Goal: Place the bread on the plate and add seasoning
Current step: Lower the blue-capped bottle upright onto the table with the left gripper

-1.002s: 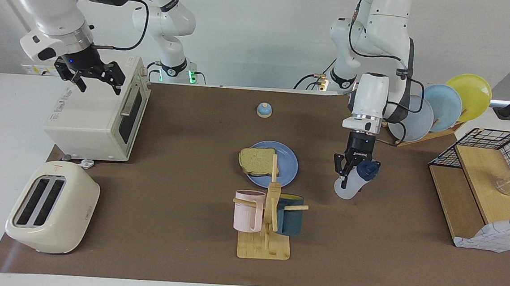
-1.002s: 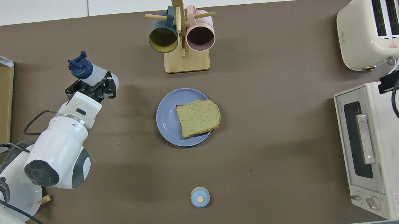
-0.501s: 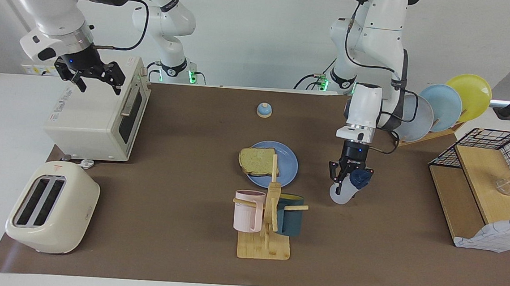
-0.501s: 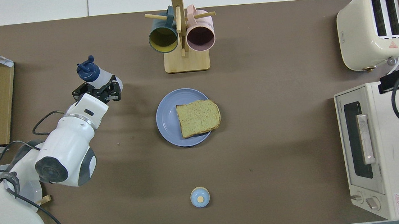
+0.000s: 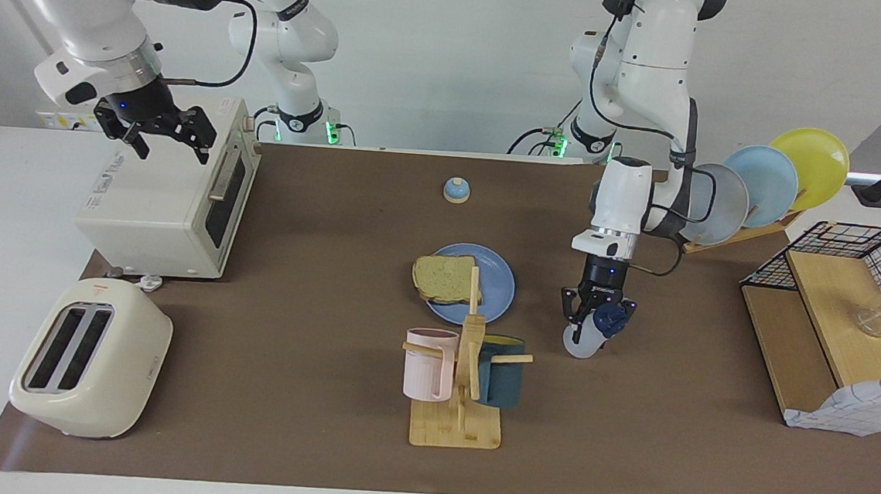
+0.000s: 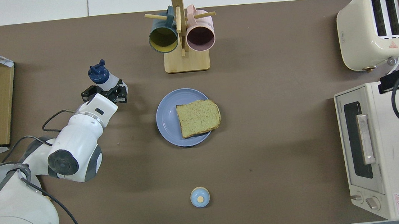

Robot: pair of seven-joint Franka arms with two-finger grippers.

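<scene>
Facing view: left gripper (image 5: 589, 322) pinches the seasoning (image 5: 593, 334), a tilted translucent bottle with navy cap, over the brown mat beside the plate (image 5: 499, 278).
Plate: round, flat, blue; holds the bread (image 5: 444, 278), a squarish crusted slice overhanging its rim.
Mug tree (image 5: 467, 373): wooden; pink ribbed mug (image 5: 428, 363), dark teal mug (image 5: 501, 371).
Right gripper (image 5: 160, 133): fingers spread, waiting over the white toaster oven (image 5: 168, 201).
</scene>
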